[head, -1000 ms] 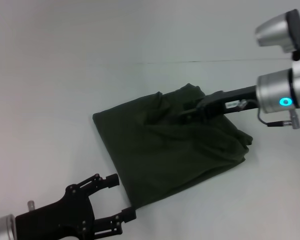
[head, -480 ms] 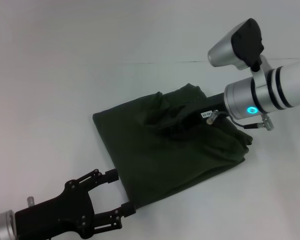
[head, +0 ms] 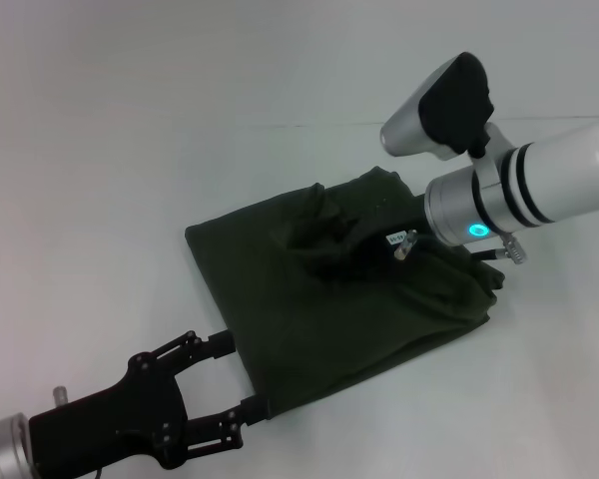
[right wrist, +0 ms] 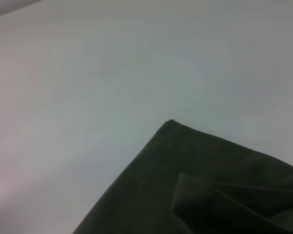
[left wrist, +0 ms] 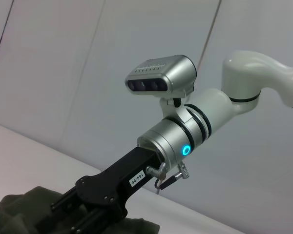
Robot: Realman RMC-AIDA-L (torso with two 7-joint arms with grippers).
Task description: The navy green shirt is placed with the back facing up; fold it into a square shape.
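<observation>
In the head view, the navy green shirt [head: 344,299] lies at the centre of the frame on the pale table [head: 130,130], already gathered into a rough, tilted rectangle with a rumpled ridge across its upper middle and a bunched right edge. The right gripper [head: 329,261] comes in from the upper right and is buried in that ridge, its fingers apart at their bases, though whether they are pinching cloth cannot be told. The left gripper [head: 242,374] sits at lower left with its fingers spread apart, hovering beside the shirt's near corner without clamping it. The left wrist view shows the right arm's black gripper body pushed down into the olive fabric [left wrist: 19,212] at the lower left of the frame, its tips hidden. The right wrist view shows a corner of the shirt [right wrist: 195,185] with a loose, rumpled fold beside it at lower right against bare table. The folding looks late, in a tidying stage; the next move likely calls for flattening the ridge and squaring the bunched edge
</observation>
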